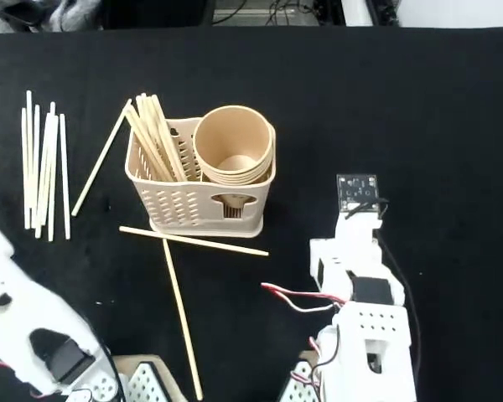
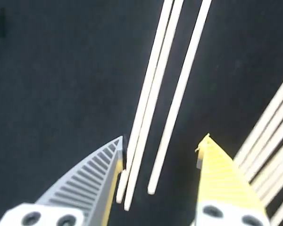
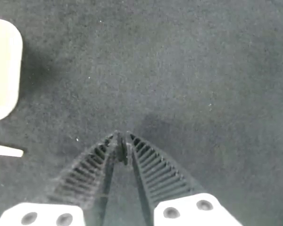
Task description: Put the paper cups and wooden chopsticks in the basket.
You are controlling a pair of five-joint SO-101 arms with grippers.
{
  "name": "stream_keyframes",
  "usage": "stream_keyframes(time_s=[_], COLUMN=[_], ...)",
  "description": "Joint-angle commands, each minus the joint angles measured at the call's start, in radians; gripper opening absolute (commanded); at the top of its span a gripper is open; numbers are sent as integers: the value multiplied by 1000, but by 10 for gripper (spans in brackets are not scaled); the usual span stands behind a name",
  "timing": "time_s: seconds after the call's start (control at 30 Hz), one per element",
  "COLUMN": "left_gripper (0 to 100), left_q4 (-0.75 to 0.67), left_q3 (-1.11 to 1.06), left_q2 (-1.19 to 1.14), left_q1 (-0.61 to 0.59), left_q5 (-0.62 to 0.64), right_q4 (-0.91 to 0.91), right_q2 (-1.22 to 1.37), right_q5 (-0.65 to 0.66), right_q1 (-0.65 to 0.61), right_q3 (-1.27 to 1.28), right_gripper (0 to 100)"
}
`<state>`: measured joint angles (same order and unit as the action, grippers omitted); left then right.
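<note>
We see the left tool [image 2: 164, 138] partly open and holding nothing, low over the loose chopsticks [image 2: 150, 94] on the tabletop [image 2: 47, 70]. Three sticks lie between its fingers, their long axis running straight away from it. The left arm is nearer. We see the right tool [image 3: 121, 141] closed and empty near the basket [image 1: 193, 205].

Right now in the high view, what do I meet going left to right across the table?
Loose chopsticks → basket, holding bundled chopsticks then stacked paper cups → right arm.
</note>
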<state>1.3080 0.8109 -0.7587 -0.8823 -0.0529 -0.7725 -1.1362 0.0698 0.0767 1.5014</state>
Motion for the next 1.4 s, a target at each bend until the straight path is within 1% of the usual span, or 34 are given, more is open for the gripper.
stream_keyframes(time_s=[0.0,0.13,0.3,0.6,0.77,0.9,1.07,1.2,1.3,1.37], left_gripper=[256,256,256,245,141,126,33,30,30,30], left_q4=[77,80,78,72,81,181,293,362,443,456], left_q3=[414,631,769,786,786,786,792,791,788,766], left_q2=[-155,-361,-528,-626,-675,-694,-694,-697,-698,-700], left_q1=[-7,-2,-5,-36,-54,-28,1,4,4,-2], left_q5=[-8,-11,-12,-12,-11,-11,-11,-11,-11,-11], right_q4=[15,15,15,15,15,18,20,21,21,21], right_q2=[-2,-2,-2,-2,-2,-2,-2,-2,-2,-2], right_q5=[-9,-9,-9,-9,-9,-8,-8,-8,-8,-8], right_q1=[-8,-8,-9,-9,-8,-8,-8,-8,-8,-8], right_q3=[-5,-5,-5,-5,-5,-5,-4,-4,-4,-4], right_gripper=[15,15,15,15,15,15,15,15,15,15])
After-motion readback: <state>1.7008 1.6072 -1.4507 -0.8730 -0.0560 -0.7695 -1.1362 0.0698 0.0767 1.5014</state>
